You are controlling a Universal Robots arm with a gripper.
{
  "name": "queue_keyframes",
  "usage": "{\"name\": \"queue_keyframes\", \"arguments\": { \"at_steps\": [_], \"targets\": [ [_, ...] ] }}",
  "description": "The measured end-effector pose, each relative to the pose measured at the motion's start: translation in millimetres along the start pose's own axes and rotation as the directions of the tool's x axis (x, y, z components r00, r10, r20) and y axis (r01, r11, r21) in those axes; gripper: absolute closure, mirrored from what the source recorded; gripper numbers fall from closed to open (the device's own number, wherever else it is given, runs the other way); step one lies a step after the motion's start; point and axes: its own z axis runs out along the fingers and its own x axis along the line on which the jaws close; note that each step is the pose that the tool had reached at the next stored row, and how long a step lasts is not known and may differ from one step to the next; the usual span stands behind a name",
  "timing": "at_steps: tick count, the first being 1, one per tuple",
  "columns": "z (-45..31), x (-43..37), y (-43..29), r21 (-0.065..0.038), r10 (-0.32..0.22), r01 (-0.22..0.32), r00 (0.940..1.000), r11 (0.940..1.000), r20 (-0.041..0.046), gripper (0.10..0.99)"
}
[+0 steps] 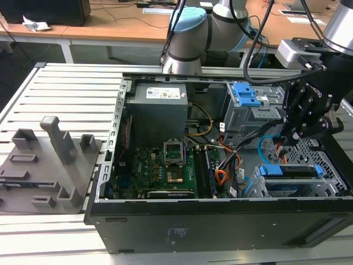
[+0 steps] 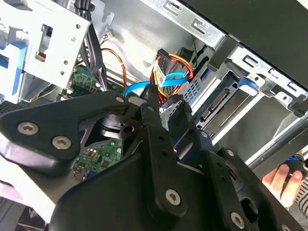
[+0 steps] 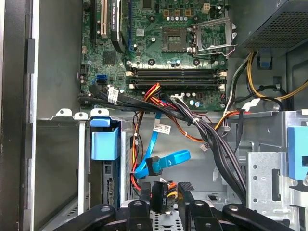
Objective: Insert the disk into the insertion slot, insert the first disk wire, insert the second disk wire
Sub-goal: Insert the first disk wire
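Looking for writing first, I am finding a white label [image 1: 160,94] on the power supply and a white tag [image 3: 163,129] on a black cable, but the print on both is too small for me to make out.

The disk [image 3: 103,144] is sitting in the slot [image 1: 332,163], at the corner of the open case on the exterior view's right. Its blue carrier is showing at the slot's mouth. Its connector edge is facing up out of the open side of the case, so its long axis is running down into the bay.

The gripper [image 2: 166,102] is hanging over the gap just beside the disk. Its fingers [image 3: 185,197] are part open, and as far as I can tell they are around the black plug of the first wire [image 2: 169,65]. That wire's red, yellow and orange strands are arching away from the fingertips.

The second wire [image 3: 166,161] is looping loose just past the fingertips, between them and the motherboard [image 3: 159,53], with its plug hanging free.

A person's hand [image 2: 284,180] is showing beyond the case wall in the second wrist view.
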Motion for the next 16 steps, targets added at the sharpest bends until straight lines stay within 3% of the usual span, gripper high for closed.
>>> {"name": "queue_keyframes", "arguments": {
  "at_steps": [1,4,13,16],
  "targets": [
    [0.0,0.0,0.0,0.000,0.000,0.000,1.0000,1.0000,0.0000,0.737],
    [0.1,0.0,0.0,0.000,0.000,0.000,1.0000,1.0000,0.0001,0.922],
    [-0.3,0.5,-5.5,-0.001,0.000,0.000,1.0000,1.0000,-0.0001,0.922],
    [0.1,8.4,-5.6,-0.001,0.000,0.000,1.0000,1.0000,0.0001,0.922]
  ]
}}
